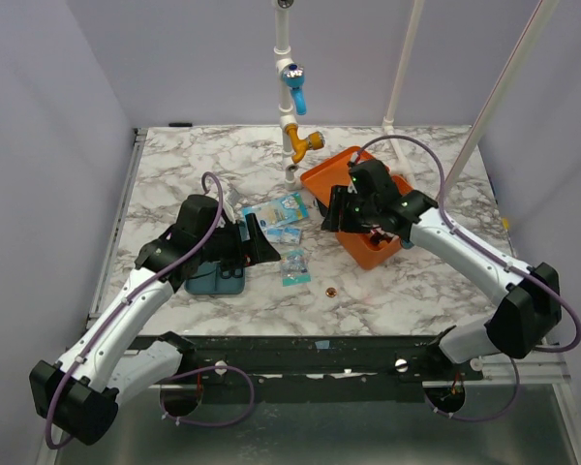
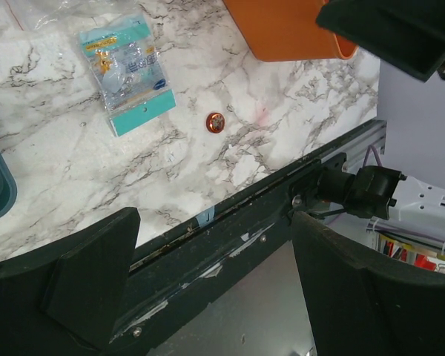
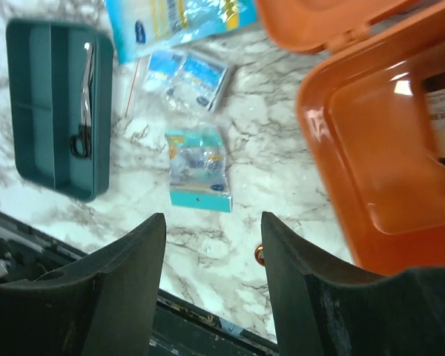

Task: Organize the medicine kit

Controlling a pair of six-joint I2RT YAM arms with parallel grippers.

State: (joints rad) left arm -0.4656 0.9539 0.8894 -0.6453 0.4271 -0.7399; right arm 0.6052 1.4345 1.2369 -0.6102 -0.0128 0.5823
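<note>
We see a white-and-grey marbled bench top [image 1: 174, 165]. The medicine kit [image 1: 373, 254], an orange rectangular plastic box, stands right of its middle with the lid swung open toward the far edge. The right gripper [image 3: 211, 289] hangs over the kit's near-left corner, its fingers apart and nothing between them. The left gripper [image 2: 215, 282] is above the bench left of centre, its fingers spread wide and empty.

A shallow teal plastic tray [image 3: 33, 74] lies toward the near-left of the bench, and one of its compartments holds a slim metal scissor-like tool with dark loops [image 3: 84, 96]. Between tray and kit we see a large blue-and-white flat packet [image 1: 281, 208], then a small clear packet with a teal border [image 2: 126, 70]. A small copper-coloured round disc [image 2: 216, 122] lies nearer the near edge.
</note>
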